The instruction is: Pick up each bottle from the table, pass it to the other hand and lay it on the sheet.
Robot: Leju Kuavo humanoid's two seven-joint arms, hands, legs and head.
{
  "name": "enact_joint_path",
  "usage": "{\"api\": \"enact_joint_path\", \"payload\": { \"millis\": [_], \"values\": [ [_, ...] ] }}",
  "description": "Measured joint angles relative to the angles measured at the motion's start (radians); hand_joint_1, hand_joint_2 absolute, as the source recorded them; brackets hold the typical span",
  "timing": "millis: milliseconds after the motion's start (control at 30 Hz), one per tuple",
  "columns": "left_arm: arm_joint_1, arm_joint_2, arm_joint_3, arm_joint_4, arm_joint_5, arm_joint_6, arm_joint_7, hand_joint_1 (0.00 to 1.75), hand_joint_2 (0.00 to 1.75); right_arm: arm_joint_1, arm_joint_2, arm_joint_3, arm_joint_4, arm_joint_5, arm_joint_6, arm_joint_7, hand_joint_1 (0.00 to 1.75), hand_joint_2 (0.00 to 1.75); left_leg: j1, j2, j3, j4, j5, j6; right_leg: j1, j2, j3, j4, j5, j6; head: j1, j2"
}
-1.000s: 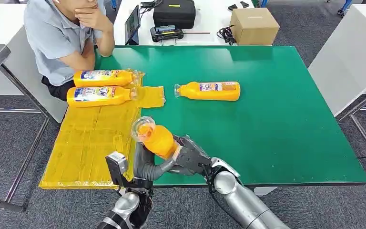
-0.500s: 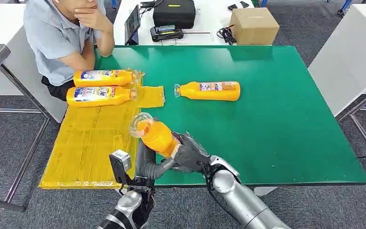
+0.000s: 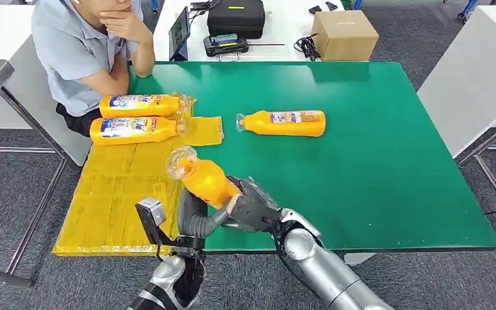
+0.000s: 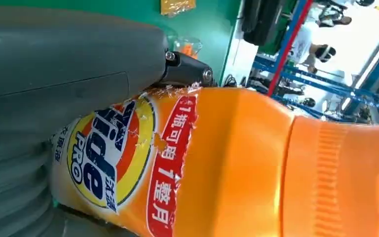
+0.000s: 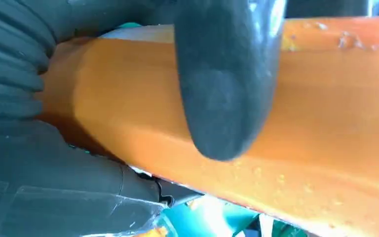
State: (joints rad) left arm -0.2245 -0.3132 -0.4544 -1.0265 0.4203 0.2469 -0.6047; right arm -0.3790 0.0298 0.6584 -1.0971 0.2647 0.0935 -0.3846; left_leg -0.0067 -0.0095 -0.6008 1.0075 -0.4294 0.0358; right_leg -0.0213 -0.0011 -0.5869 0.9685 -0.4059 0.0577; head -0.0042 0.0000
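Observation:
An orange detergent bottle (image 3: 205, 182) hangs tilted above the table's front edge, its clear cap end towards the yellow sheet (image 3: 116, 194). My right hand (image 3: 253, 208) grips its base, with the thumb (image 5: 227, 89) lying across the orange body (image 5: 335, 98). My left hand (image 3: 192, 216) holds the bottle from below, pressed against its label (image 4: 103, 163). Two more orange bottles (image 3: 141, 104) (image 3: 135, 129) lie side by side at the sheet's far end. Another bottle (image 3: 284, 123) lies on its side on the green table (image 3: 374, 161).
A person (image 3: 84, 51) sits at the table's far left corner, close to the two laid bottles. Behind the green table, a white table carries a cardboard box (image 3: 344, 35), a black case (image 3: 236, 17) and a tablet (image 3: 179, 33). Grey floor surrounds the table.
Both hands and the bottle between them have shifted left and a little farther from me, so the cap end now hangs over the sheet's right edge.

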Motion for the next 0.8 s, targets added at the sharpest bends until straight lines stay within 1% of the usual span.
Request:
{"api": "enact_joint_path", "payload": {
  "millis": [133,233,400,433,567,667,700,733,800],
  "values": [
    [0.015,0.003,0.004,-0.017,0.014,-0.021,0.012,1.75,1.75,0.000,0.002,0.006,0.008,0.046,-0.037,0.008,0.00,1.75,0.000,0.000,0.000,0.000,0.000,0.000,0.000,0.000,0.000,0.000,0.000,0.000,0.000,0.000],
    [0.020,0.005,0.008,-0.034,0.023,-0.018,0.013,1.75,1.75,0.000,0.003,0.015,0.019,0.128,-0.125,0.036,0.00,1.75,0.000,0.000,0.000,0.000,0.000,0.000,0.000,0.000,0.000,0.000,0.000,0.000,-0.001,0.000],
    [0.024,0.010,0.015,-0.058,0.022,-0.008,0.013,1.75,1.75,0.002,0.000,0.021,0.039,0.166,-0.162,0.052,0.00,1.75,0.000,0.000,0.000,0.000,0.000,0.000,0.000,0.000,0.000,0.000,0.000,0.000,0.000,0.000],
    [0.025,0.010,0.016,-0.062,0.018,0.002,0.013,1.75,1.75,0.003,0.000,0.023,0.042,0.200,-0.191,0.063,0.00,1.75,0.000,0.000,0.000,0.000,0.000,0.000,0.000,0.000,0.000,0.000,0.000,0.000,0.000,0.000],
    [0.032,0.011,0.024,-0.087,0.000,0.049,0.019,1.75,1.75,0.017,-0.002,0.033,0.045,0.419,-0.376,0.130,0.00,1.75,0.000,0.000,-0.001,0.000,0.000,0.000,0.000,0.000,-0.001,0.000,0.000,0.000,0.000,0.000],
    [0.037,0.013,0.028,-0.105,-0.016,0.075,0.029,1.75,1.75,0.030,-0.005,0.039,0.044,0.556,-0.481,0.180,0.00,1.75,0.000,0.000,-0.001,0.000,0.000,0.000,0.000,0.000,-0.001,0.000,0.000,0.000,0.000,0.000],
    [0.039,0.013,0.029,-0.108,-0.031,0.095,0.029,1.75,1.75,0.034,-0.006,0.039,0.044,0.590,-0.503,0.194,0.00,1.75,0.000,0.000,-0.001,0.000,0.000,0.000,0.000,0.000,-0.001,0.000,0.000,0.000,0.000,0.000],
    [0.040,0.013,0.031,-0.111,-0.072,0.142,0.025,1.75,1.75,0.045,-0.006,0.034,0.038,0.590,-0.518,0.194,0.00,1.75,0.000,0.000,-0.001,0.000,0.000,0.000,0.000,0.000,-0.001,0.000,0.000,0.000,0.000,0.000],
    [0.040,0.014,0.031,-0.111,-0.116,0.182,0.018,1.75,1.75,0.060,-0.006,0.024,0.030,0.589,-0.528,0.187,0.00,1.75,0.000,-0.001,-0.001,0.000,0.000,0.000,0.000,0.000,-0.001,0.000,0.000,0.000,0.000,0.000]
  ]
}}
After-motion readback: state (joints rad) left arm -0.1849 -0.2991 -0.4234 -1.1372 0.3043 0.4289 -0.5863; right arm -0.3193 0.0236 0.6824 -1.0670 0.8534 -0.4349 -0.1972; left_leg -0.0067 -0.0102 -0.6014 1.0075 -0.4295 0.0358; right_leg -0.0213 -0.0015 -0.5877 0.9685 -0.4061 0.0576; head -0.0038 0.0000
